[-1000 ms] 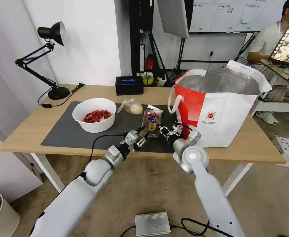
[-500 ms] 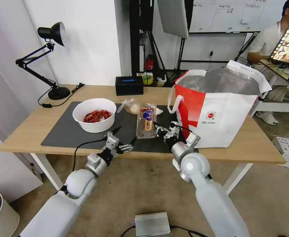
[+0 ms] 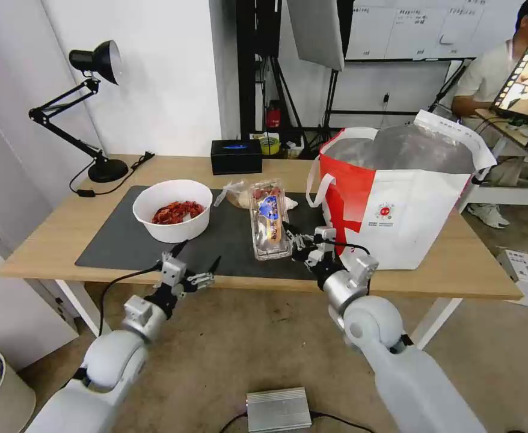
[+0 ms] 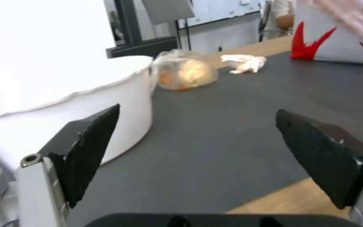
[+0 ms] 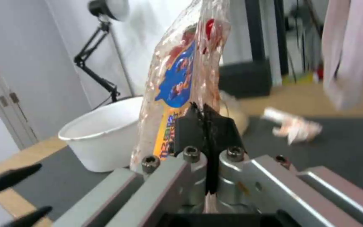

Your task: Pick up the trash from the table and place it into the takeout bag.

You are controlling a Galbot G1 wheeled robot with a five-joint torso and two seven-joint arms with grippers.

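My right gripper (image 3: 291, 237) is shut on the lower edge of the clear plastic tray (image 3: 267, 219), which stands tilted up above the dark mat (image 3: 125, 243). The right wrist view has the jaws (image 5: 206, 123) pinched on the tray (image 5: 181, 78). My left gripper (image 3: 198, 255) hangs open at the table's front edge, below the white bowl of red shells (image 3: 172, 210); its fingers (image 4: 89, 148) hold nothing. The clear bag with a beige lump (image 3: 243, 193) and the crumpled tissue (image 4: 244, 62) lie behind the tray. The takeout bag (image 3: 396, 198) stands open to the right.
A black tissue box (image 3: 236, 155) sits at the table's back edge and a black desk lamp (image 3: 92, 108) at the back left. A silver box (image 3: 278, 409) and cables lie on the floor. A person sits far right behind the bag.
My right gripper has lifted the clear tray off the mat and tipped it upright. My left arm has drawn back toward the front edge and to the left, open.
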